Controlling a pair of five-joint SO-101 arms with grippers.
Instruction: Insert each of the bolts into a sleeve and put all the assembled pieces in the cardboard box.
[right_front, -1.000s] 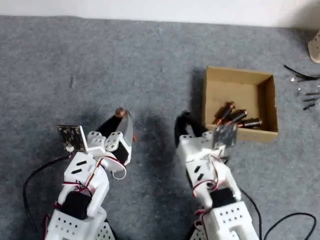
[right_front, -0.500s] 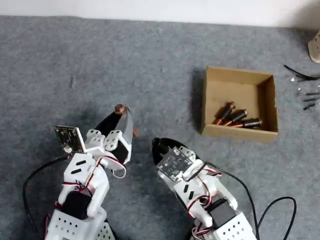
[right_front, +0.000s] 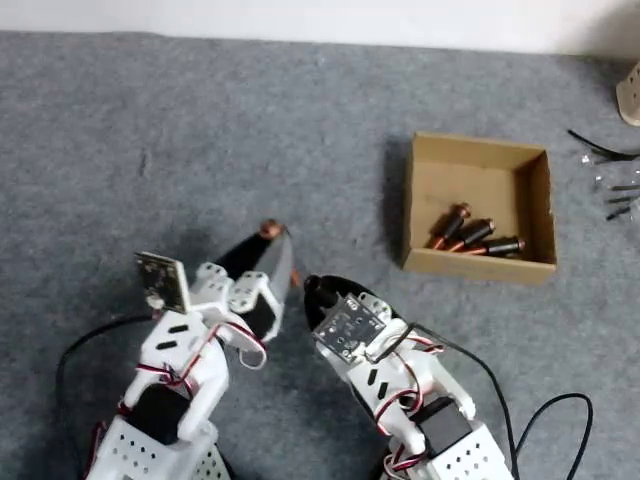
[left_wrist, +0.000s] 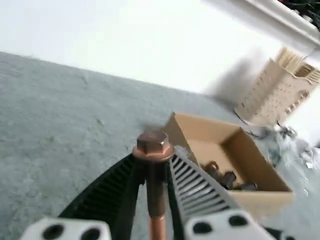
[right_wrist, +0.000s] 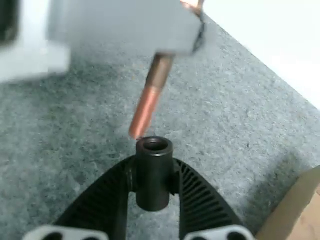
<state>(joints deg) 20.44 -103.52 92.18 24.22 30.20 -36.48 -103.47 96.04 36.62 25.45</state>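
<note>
Well above the grey carpet (right_front: 200, 130), the left gripper (left_wrist: 152, 170) pinches a copper-coloured bolt (left_wrist: 155, 192) between its ribbed black fingers, hex head up and clear of the fingertips, the smooth shank running down between them. Just to its right, the right gripper (right_front: 322, 295) is clamped on a short black sleeve (right_wrist: 154, 170), held upright with its round open mouth facing up. Seen from the right wrist, the bolt hangs tilted, its lower tip just at the rim of that mouth and not inside it. Further right, well apart from both arms, stands the open cardboard box (right_front: 478, 150), with three assembled pieces (right_front: 470, 232), dark sleeves with copper heads, lying side by side against its near wall.
</note>
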